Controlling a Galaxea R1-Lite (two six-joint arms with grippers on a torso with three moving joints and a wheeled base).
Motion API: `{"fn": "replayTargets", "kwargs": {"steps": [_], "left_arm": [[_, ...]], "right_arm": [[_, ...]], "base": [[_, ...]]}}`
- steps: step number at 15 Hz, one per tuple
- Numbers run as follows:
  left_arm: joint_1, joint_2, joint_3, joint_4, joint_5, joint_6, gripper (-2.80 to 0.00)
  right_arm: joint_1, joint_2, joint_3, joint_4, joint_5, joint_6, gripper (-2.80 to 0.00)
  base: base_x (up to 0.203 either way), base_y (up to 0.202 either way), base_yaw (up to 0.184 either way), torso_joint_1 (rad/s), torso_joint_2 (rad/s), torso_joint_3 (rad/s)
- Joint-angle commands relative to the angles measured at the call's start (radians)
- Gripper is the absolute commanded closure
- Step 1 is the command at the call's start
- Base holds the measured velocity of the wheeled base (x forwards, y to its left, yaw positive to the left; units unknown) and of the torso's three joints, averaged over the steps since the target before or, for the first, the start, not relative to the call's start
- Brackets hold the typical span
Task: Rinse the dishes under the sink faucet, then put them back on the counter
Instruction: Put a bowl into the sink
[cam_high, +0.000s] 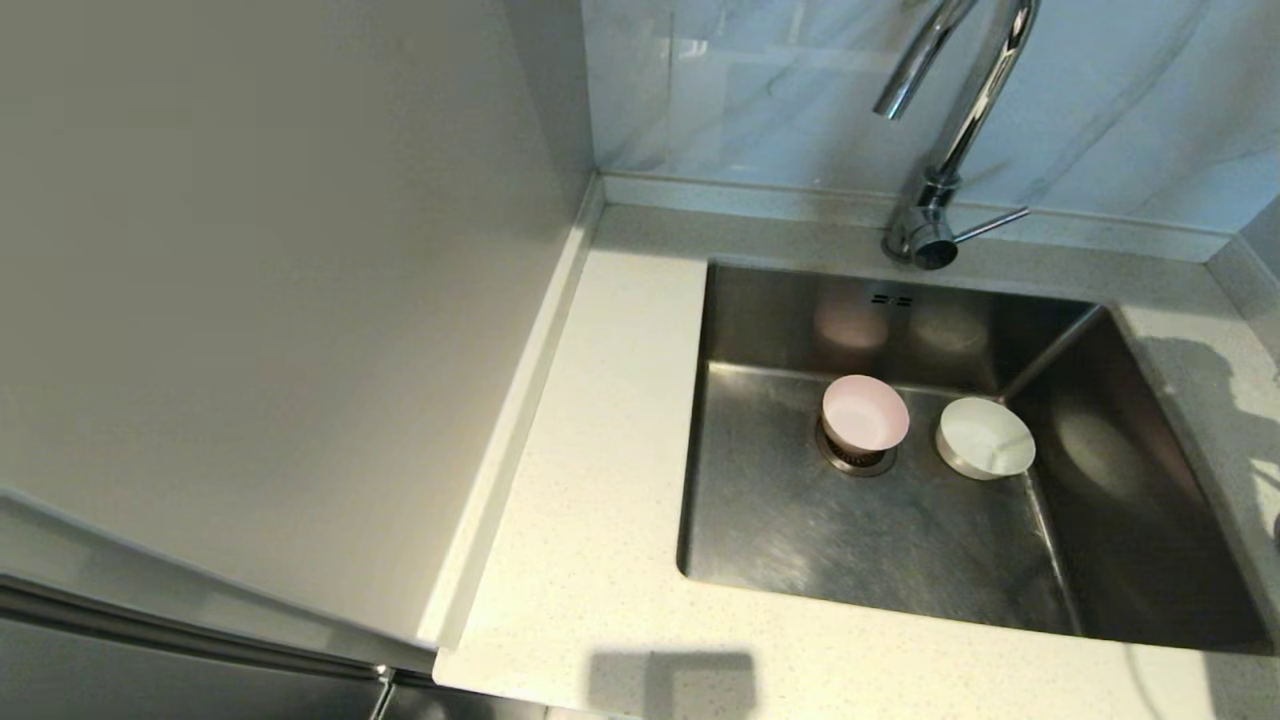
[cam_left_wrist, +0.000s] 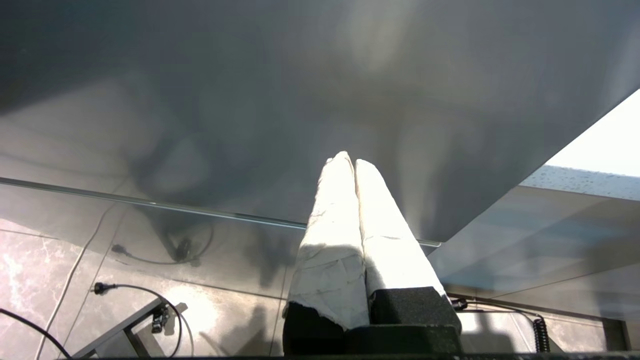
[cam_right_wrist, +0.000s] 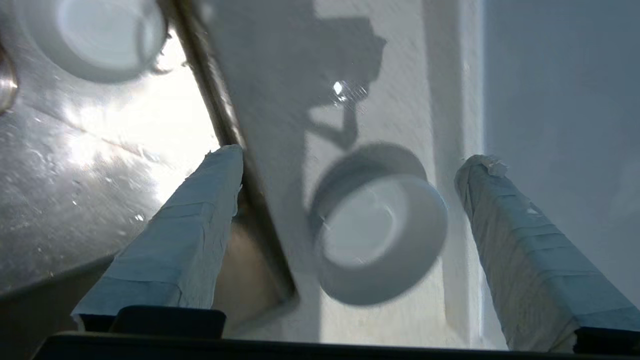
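The pale pink bowl (cam_high: 865, 412) sits on the drain of the sink (cam_high: 800, 560), and a white bowl (cam_high: 985, 437) stands beside it to the right. The sink faucet (cam_high: 955, 130) arches over the back rim. Neither gripper shows in the head view. In the right wrist view my right gripper (cam_right_wrist: 355, 155) hangs open over the counter (cam_right_wrist: 390, 320) just outside the sink's edge (cam_right_wrist: 235, 165). A third, grey-white bowl (cam_right_wrist: 380, 225) lies on the counter between the spread fingers, touching neither. My left gripper (cam_left_wrist: 350, 162) is shut and empty, parked beside a grey panel.
The faucet's thin side lever (cam_high: 990, 225) sticks out to the right at its base. A smooth beige-grey side panel (cam_high: 280, 300) walls off the counter (cam_high: 600, 500) on the left. A marble backsplash (cam_high: 780, 90) rises behind. Cables lie on the floor (cam_left_wrist: 115, 287) below the left arm.
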Motion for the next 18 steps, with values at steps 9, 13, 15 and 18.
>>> {"fn": "replayTargets", "kwargs": {"steps": [9, 13, 15, 18], "left_arm": [[0.0, -0.003, 0.0, 0.0, 0.001, 0.0, 0.0], [0.0, -0.003, 0.0, 0.0, 0.001, 0.0, 0.0], [0.0, -0.003, 0.0, 0.0, 0.001, -0.002, 0.0], [0.0, -0.003, 0.0, 0.0, 0.001, 0.0, 0.0]], "right_arm": [[-0.137, 0.023, 0.012, 0.29, 0.223, 0.004, -2.8], [-0.155, 0.109, 0.006, 0.287, 0.218, 0.003, -2.8], [-0.182, 0.134, 0.015, 0.288, 0.212, 0.002, -2.8], [-0.2, 0.143, 0.068, 0.288, 0.213, 0.002, -2.8]], "base": [[0.0, 0.0, 0.0, 0.0, 0.0, 0.0], [0.0, 0.0, 0.0, 0.0, 0.0, 0.0], [0.0, 0.0, 0.0, 0.0, 0.0, 0.0], [0.0, 0.0, 0.0, 0.0, 0.0, 0.0]]}}
